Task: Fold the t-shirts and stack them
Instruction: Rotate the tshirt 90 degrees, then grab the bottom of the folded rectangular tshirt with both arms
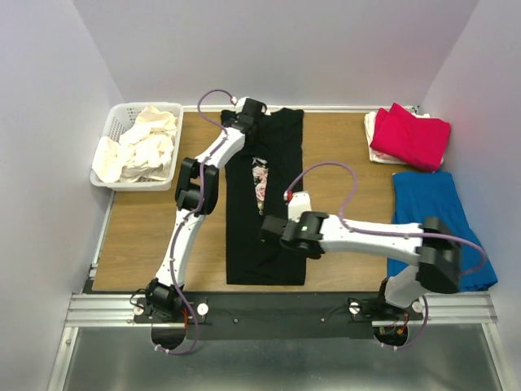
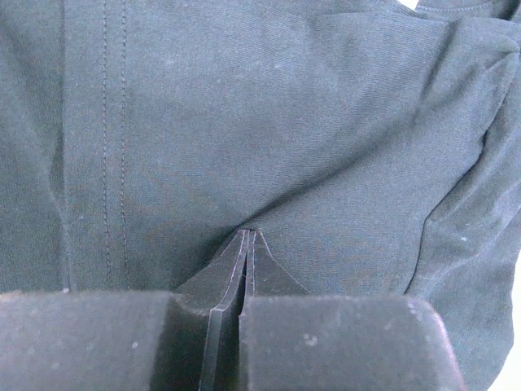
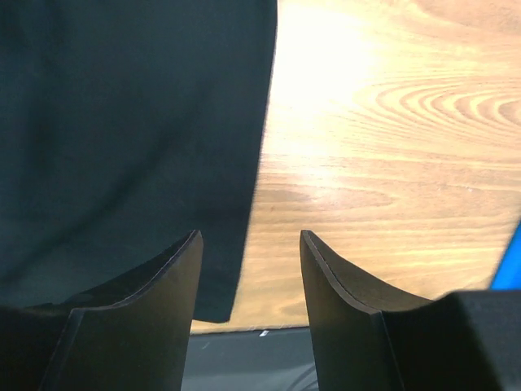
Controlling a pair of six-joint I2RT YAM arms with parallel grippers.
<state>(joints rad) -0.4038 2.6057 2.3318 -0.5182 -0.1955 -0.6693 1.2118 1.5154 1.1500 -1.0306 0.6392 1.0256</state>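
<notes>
A black t-shirt (image 1: 252, 261) lies in a long narrow strip down the middle of the wooden table, its pink floral print (image 1: 260, 181) partly showing. At the shirt's far end, my left gripper (image 1: 248, 110) is shut on a pinch of the black fabric (image 2: 285, 106), which puckers at the gripper's (image 2: 248, 234) tips. My right gripper (image 1: 273, 230) hovers open over the shirt's right side. In the right wrist view this gripper (image 3: 250, 235) straddles the black shirt's (image 3: 122, 122) right edge near its bottom corner, holding nothing. A folded red t-shirt (image 1: 409, 137) rests on a cream one (image 1: 373, 126) at the back right.
A white lattice basket (image 1: 122, 110) at the back left holds crumpled cream shirts (image 1: 142, 147). A blue cloth (image 1: 435, 212) lies along the right edge under the right arm. The table's near edge (image 3: 269, 327) is close below the right gripper.
</notes>
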